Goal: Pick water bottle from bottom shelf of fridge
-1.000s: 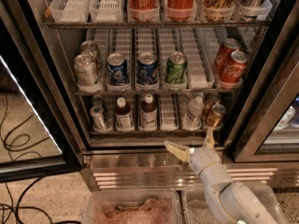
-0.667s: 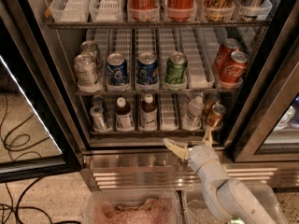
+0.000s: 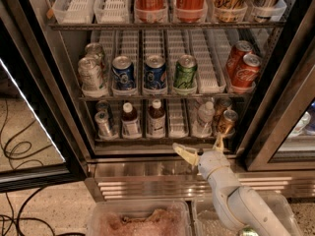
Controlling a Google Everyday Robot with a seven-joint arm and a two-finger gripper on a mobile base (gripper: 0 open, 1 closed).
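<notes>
pincer point(image 3: 197, 142) is hovering low in front of the fridge point(image 3: 147, 173), just above its steel base and right below the front edge of the bottom shelf point(image 3: 170, 134). its fingers are sitting wide apart, one pointing left, one pointing up, gripping nothing. the water bottle point(image 3: 204, 117) is standing upright on the bottom shelf, right of centre, up and just behind the pincer, not touching it. a gold can point(image 3: 227, 122) is sitting just right of it, and two brown bottles point(image 3: 142, 119) are standing further left.
</notes>
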